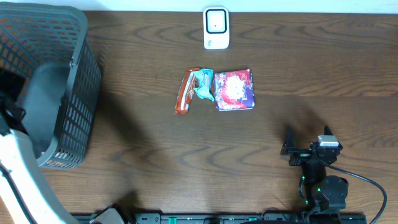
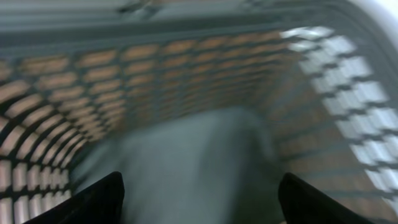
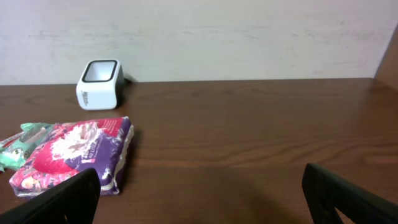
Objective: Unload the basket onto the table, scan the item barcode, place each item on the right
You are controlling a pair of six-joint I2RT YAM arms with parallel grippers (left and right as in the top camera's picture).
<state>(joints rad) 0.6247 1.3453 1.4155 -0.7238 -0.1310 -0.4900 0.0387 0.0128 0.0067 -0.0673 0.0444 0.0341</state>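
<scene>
Grey plastic lattice forms the walls of the basket (image 1: 74, 112), a rounded-rectangular bin with a thick rolled rim and a smooth solid floor; it stands at the left end of the table. The left arm (image 1: 18, 180), in a smooth white casing, reaches up to it from the near left corner. In the left wrist view, which is blurred, the left gripper (image 2: 200, 186) is above the basket (image 2: 186, 68), its two black fingers spread wide with only the grey floor between them. Near mid-table three soft packages lie in a row, edges touching or overlapping: a long, narrow orange-brown bar wrapper (image 1: 185, 91), a crumpled teal wrapper (image 1: 203, 85), and a squarish glossy pouch (image 1: 234, 90) printed red and purple with a white patch. Any barcode on them is too small to make out. Beyond them, well apart, stands the scanner (image 1: 216, 28), a white rounded block with a dark-framed window on its face. The right gripper (image 1: 308, 137), matte black metal and plastic with a black cable trailing behind, sits near the front right of the table, its fingers set wide apart and holding nothing, well clear of the packages. From the right wrist view the pouch (image 3: 74, 152) looks puffy and slightly creased, with the teal wrapper (image 3: 18, 146) at its left and the scanner (image 3: 99, 84) behind; the right gripper (image 3: 199, 186) is spread to both lower corners. Dark brown wood-grain covers the table (image 1: 155, 143), with a low sheen. Behind the far edge rises a plain off-white wall (image 3: 217, 37), faintly mottled.
</scene>
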